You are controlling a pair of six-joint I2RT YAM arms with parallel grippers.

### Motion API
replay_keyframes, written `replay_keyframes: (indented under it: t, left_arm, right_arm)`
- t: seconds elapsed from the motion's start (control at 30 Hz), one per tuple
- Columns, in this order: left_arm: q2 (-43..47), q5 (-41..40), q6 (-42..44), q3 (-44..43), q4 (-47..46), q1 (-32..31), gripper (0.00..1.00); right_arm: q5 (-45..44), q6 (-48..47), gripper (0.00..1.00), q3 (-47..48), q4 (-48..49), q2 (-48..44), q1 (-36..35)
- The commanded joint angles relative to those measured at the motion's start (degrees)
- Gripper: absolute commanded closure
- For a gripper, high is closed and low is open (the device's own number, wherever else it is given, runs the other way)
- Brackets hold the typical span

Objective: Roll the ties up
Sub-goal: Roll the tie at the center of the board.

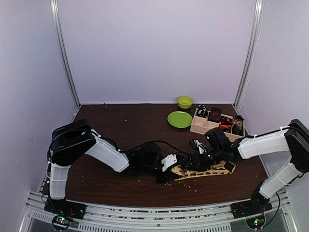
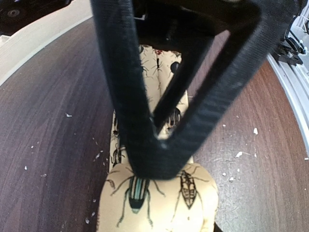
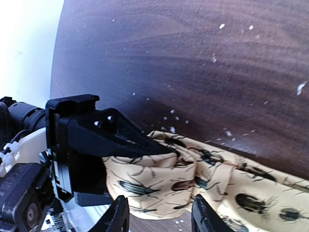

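Tan tie (image 3: 231,191) is showing beetle prints in your wrist views, only spots overhead; left pincer (image 2: 155,168) is opening at its bunched end, right pincer (image 3: 159,213) is standing spread.

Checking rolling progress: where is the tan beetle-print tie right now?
The tie lies front-centre on the table, between the left gripper and right gripper in the top view.

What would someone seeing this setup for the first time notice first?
The cream tie printed with beetles stands out, lying at the front middle of the dark table, where the left gripper and right gripper meet over it. Next come the bright green plate and bowl at the back, beside a wooden tray holding rolled ties.
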State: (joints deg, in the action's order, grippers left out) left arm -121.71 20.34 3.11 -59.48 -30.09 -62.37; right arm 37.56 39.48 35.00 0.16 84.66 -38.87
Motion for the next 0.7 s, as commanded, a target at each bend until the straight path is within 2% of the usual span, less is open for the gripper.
replay_keyframes:
  t: [0.0,0.13,0.2,0.4,0.47,0.53,0.6,0.67]
  left_arm:
    - [-0.7,-1.7,-0.4,-1.0,10.0,-0.5,0.61]
    - [-0.7,-1.9,-0.7,-1.2,10.7,-0.5,0.6]
    - [-0.6,-1.9,-0.8,-1.2,10.8,-0.5,0.6]
    - [0.1,-1.6,-0.3,-0.4,9.7,-0.5,0.59]
    - [-0.1,-1.1,0.0,-0.6,9.8,-0.5,0.59]
    - [-0.3,-0.9,0.1,-0.7,9.7,-0.5,0.59]
    - [-0.4,-0.7,0.2,-0.7,9.7,-0.5,0.59]
    - [-0.4,-0.6,0.1,-0.6,9.5,-0.5,0.59]
  right_arm:
    - [2.8,3.5,0.55,1.2,2.3,1.7,-1.4]
    - [2.9,3.7,0.57,2.0,3.1,4.5,-3.0]
    - [2.3,3.3,0.62,2.3,3.0,6.1,-3.1]
    - [0.8,2.3,0.95,1.6,2.1,7.8,-2.9]
    - [0.8,2.0,1.0,0.9,2.1,7.5,-2.8]
    - [1.2,1.9,0.95,0.6,1.9,6.7,-2.7]
    - [1.1,2.0,0.78,0.5,1.9,5.3,-2.5]
    - [0.5,2.6,0.69,0.7,2.2,3.6,-2.2]
